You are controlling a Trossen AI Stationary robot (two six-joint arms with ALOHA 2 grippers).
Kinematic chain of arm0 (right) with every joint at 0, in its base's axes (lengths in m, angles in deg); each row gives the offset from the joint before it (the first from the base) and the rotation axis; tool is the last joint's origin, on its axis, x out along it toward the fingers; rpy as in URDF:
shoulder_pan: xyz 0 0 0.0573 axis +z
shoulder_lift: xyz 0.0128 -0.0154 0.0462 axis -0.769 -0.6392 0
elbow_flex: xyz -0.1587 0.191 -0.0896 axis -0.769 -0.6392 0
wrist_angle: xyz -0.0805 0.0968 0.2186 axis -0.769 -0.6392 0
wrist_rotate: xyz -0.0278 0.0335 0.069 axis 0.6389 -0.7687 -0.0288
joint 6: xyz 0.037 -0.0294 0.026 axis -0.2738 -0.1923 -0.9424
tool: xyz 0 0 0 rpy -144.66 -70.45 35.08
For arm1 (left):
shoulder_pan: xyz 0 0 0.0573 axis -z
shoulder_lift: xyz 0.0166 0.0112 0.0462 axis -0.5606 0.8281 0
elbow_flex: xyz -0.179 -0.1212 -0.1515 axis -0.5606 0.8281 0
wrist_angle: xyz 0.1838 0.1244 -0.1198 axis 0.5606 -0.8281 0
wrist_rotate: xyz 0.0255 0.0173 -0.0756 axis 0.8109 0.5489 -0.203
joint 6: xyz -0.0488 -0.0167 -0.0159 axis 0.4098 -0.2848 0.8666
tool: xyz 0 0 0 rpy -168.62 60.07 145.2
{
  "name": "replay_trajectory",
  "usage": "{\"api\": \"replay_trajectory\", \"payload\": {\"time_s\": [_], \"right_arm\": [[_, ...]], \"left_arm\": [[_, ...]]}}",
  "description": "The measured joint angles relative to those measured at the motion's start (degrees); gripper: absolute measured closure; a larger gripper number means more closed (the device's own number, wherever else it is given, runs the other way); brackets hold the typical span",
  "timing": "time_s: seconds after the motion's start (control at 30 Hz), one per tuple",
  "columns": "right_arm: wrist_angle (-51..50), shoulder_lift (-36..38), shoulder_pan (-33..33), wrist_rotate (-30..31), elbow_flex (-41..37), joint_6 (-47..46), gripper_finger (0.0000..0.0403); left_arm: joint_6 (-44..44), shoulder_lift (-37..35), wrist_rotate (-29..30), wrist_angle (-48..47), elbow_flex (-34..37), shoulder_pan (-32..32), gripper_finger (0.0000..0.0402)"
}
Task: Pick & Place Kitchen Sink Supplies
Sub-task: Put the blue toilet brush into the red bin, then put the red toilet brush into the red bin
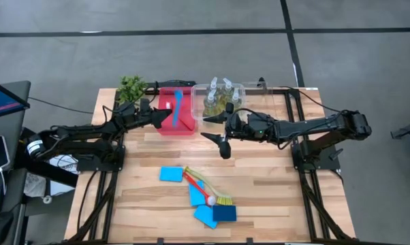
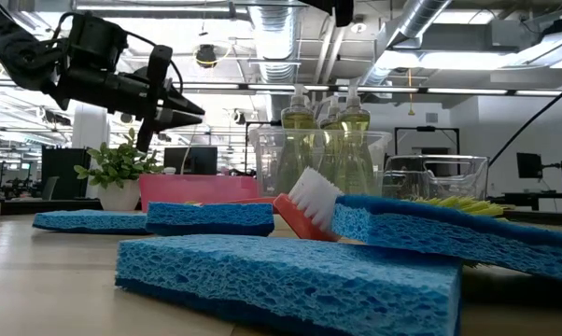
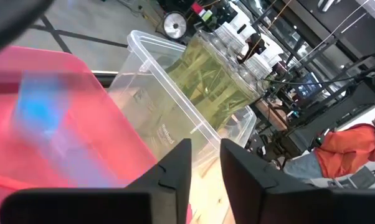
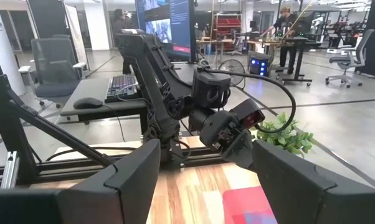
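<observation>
Starting on your left side, there's a desk with a monitor [image 1: 2, 95] just off the wooden table [image 1: 273, 197], and the little green plant [image 1: 131, 86] sits at the table's back left corner. Your left gripper [image 1: 169, 117] hovers over the red tray [image 1: 184, 126], fingers only a narrow gap apart with nothing between them, and there's a blue brush [image 1: 177, 107] lying in that tray. Right beside the tray is the clear bin [image 1: 199, 92] with the bottles [image 1: 219, 95] of yellow-green liquid standing upright inside it, and a second clear bin [image 2: 435, 177] sits just past it. Your right gripper [image 1: 216, 141] hangs above bare wood in front of that bin, fingers spread wide and empty. Closer to the front edge, the blue sponges [image 1: 171, 174] are scattered in a loose pile with the red brush [image 1: 195, 182] and yellow brush [image 1: 217, 196] lying across them; the darker sponge [image 1: 224, 213] is at the pile's right end. The floor around is grey concrete, and the room behind is an open workshop with exposed ducts, desks and a person in orange [image 3: 352, 152].
</observation>
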Motion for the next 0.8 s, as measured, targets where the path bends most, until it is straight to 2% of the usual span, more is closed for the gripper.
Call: {"api": "replay_trajectory", "payload": {"time_s": [0.23, 0.5, 0.8], "right_arm": [[0.00, 0.00, 0.00, 0.01, 0.00, -0.17, 0.0154], [0.01, 0.00, 0.01, 0.00, 0.00, -0.59, 0.0154], [-5.15, -0.03, 0.89, -0.01, 0.00, -4.35, 0.0154]], "left_arm": [[-0.01, 0.02, 0.00, -0.32, 0.00, 0.00, 0.0284], [0.00, 0.02, 0.00, -0.77, 0.00, 0.63, 0.0277], [-0.96, 0.02, -0.26, -0.79, -0.04, 6.66, 0.0277]]}}
